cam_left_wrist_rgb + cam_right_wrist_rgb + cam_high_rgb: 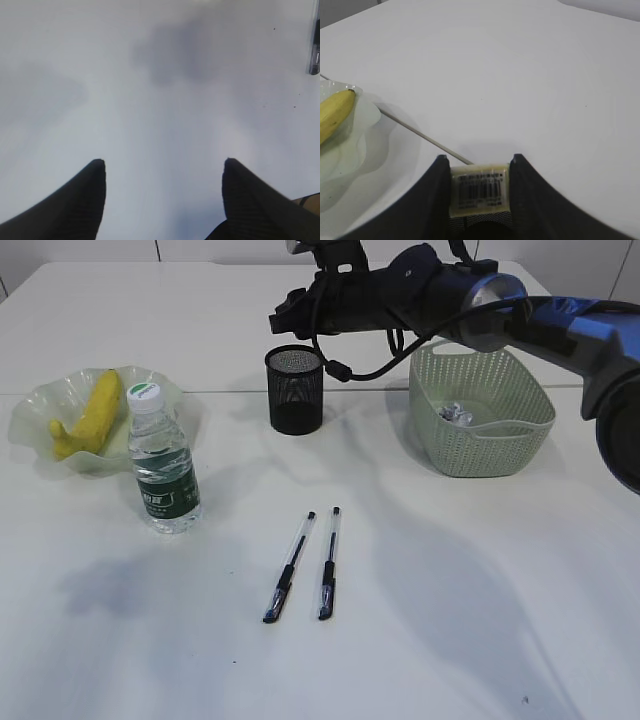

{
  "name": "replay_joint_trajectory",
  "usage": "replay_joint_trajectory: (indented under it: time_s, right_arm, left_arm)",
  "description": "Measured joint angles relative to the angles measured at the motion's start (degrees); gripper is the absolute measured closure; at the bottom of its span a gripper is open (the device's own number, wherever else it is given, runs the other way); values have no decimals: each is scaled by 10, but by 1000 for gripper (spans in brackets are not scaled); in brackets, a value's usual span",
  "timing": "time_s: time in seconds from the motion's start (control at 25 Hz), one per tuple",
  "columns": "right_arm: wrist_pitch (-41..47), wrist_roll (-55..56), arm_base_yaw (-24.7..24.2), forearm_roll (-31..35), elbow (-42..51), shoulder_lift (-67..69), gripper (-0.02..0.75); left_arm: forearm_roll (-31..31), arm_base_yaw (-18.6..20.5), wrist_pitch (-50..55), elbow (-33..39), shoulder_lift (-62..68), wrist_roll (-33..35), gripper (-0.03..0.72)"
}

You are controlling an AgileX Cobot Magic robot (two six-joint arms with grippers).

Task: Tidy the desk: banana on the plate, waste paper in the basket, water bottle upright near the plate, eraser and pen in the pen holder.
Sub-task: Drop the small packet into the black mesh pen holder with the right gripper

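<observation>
Exterior view: I see the yellow banana [92,412] on the pale green wavy plate [40,400] at left, the clear water bottle with green label [163,464] upright just beside it.
Pens: two black-tipped clear pens [308,564] lie on the white desk [450,620], centre.
Basket: crumpled paper [456,414] inside the green woven basket [482,410], right.
Right jaws [479,165]: the cream barcoded eraser [479,190] sits between them above the black mesh pen holder [294,389]; I cannot tell if it is gripped.
Left jaws [164,167]: wide apart, nothing held.
</observation>
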Motion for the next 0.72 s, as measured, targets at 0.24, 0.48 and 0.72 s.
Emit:
replay_joint_trajectory:
  time_s: [0.24, 0.48, 0.72]
  right_arm:
    - [-1, -2, 0, 0, 0, 0, 432]
    - [-4, -7, 0, 0, 0, 0, 393]
    - [-5, -8, 0, 3, 0, 0, 392]
  left_arm:
    - [0, 0, 0, 0, 0, 0, 174]
    - [0, 0, 0, 0, 0, 0, 174]
    - [0, 0, 0, 0, 0, 0, 174]
